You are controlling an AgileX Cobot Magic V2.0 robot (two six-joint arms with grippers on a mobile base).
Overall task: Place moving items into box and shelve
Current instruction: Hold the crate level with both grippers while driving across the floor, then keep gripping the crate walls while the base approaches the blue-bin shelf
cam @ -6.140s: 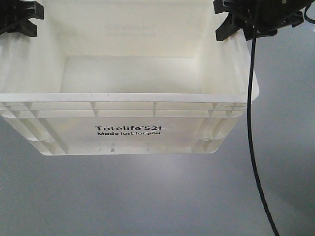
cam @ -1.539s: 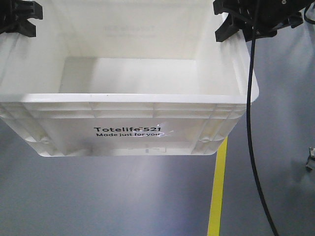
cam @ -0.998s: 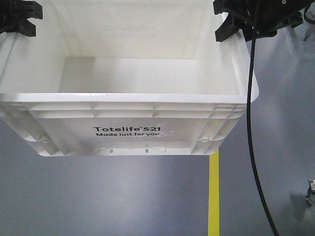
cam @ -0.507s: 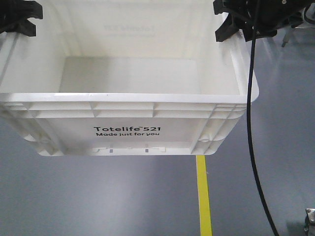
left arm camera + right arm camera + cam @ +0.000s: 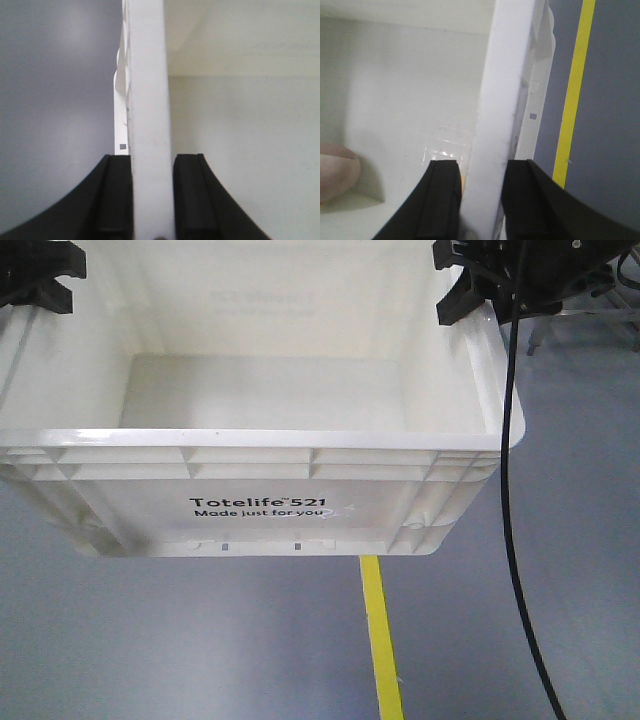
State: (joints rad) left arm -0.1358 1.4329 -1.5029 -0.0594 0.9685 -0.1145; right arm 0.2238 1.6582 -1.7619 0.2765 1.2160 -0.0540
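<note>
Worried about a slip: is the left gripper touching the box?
Touching. The left wrist view shows the left gripper with jaws pressed on both sides of the box wall.

Front overhead; wrists close on box (image 5: 250, 438) rim

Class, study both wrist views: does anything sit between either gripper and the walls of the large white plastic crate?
Nothing visible does. The left gripper and the right gripper each clamp a side wall of the large white ribbed plastic crate directly, with no object in between.

black print "totelife 521", under it "made just for you", on the white box (image 5: 250, 475) front wall
</note>
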